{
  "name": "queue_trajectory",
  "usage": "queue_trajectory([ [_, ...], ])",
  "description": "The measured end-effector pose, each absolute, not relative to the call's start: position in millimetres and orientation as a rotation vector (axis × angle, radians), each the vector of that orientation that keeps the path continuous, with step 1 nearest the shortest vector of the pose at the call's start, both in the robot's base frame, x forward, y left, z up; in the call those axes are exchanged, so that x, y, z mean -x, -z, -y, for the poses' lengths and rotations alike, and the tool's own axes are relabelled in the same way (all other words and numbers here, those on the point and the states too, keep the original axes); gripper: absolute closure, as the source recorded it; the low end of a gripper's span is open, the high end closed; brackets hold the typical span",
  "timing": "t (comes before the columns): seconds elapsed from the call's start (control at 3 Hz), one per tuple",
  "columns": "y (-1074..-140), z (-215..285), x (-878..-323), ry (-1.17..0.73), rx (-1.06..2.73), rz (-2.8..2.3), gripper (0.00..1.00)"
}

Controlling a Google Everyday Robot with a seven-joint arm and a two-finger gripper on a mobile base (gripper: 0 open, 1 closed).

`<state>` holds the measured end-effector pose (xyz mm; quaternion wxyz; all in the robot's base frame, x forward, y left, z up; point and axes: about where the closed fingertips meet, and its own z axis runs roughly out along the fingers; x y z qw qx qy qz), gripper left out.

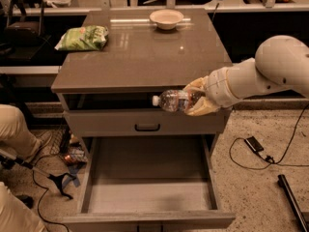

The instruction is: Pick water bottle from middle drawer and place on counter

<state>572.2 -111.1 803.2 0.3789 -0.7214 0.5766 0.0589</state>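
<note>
The water bottle, clear with a white cap pointing left, lies sideways in my gripper. The gripper is shut on it and holds it in the air in front of the counter's front edge, above the upper drawer front. The middle drawer is pulled out below, its pale floor bare. The counter is the glossy grey-brown top of the cabinet, just behind and left of the bottle. My white arm comes in from the right.
A green snack bag lies at the counter's left. A white bowl stands at its back. A person's legs are at the left. Cables and a small device lie on the floor at the right.
</note>
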Motion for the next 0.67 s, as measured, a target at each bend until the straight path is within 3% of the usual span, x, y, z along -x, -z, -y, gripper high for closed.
queue_trajectory([
  [0.67,-835,125,-592,-0.158,1.817,-1.442,1.00],
])
